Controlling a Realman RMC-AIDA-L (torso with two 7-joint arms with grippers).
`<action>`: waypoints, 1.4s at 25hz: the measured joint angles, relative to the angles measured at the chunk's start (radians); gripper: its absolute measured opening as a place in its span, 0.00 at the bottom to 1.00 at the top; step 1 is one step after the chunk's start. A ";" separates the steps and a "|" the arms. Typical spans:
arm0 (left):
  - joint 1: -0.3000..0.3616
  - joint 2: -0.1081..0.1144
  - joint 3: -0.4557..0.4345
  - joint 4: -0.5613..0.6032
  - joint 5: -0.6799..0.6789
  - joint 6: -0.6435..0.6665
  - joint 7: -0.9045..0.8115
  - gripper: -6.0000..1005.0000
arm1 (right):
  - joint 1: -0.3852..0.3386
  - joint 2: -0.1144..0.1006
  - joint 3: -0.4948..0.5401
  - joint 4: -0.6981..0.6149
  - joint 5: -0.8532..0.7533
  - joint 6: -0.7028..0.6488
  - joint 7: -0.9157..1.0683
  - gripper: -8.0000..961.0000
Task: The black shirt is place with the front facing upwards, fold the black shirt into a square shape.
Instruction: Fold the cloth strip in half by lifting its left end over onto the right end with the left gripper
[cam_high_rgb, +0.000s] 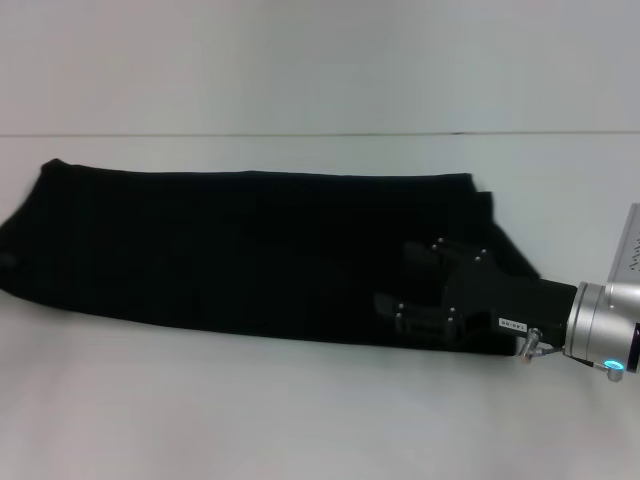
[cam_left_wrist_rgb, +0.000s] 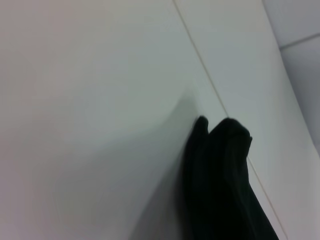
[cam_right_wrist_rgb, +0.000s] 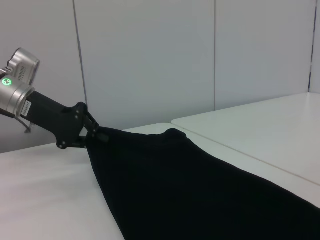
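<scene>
The black shirt (cam_high_rgb: 240, 250) lies folded into a long band across the white table (cam_high_rgb: 300, 410), plain side up. The right gripper (cam_high_rgb: 400, 285) rests over the shirt's right end, fingers spread apart. At the shirt's far left end, the left gripper (cam_right_wrist_rgb: 100, 135) pinches the cloth's corner.

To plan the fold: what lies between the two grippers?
Only the black shirt, stretched along the white table from the right gripper to the left gripper; the head and right wrist views show it.
</scene>
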 joint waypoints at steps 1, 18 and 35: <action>0.003 0.006 -0.008 0.004 0.005 -0.002 0.000 0.06 | 0.000 0.000 0.000 0.000 0.000 -0.002 0.000 0.89; -0.091 0.000 -0.077 0.006 -0.137 0.112 0.056 0.08 | -0.022 -0.003 0.013 0.000 0.000 0.002 0.006 0.89; -0.470 -0.249 0.025 -0.396 -0.208 0.024 0.449 0.10 | -0.147 -0.007 0.063 -0.007 0.001 -0.042 0.007 0.89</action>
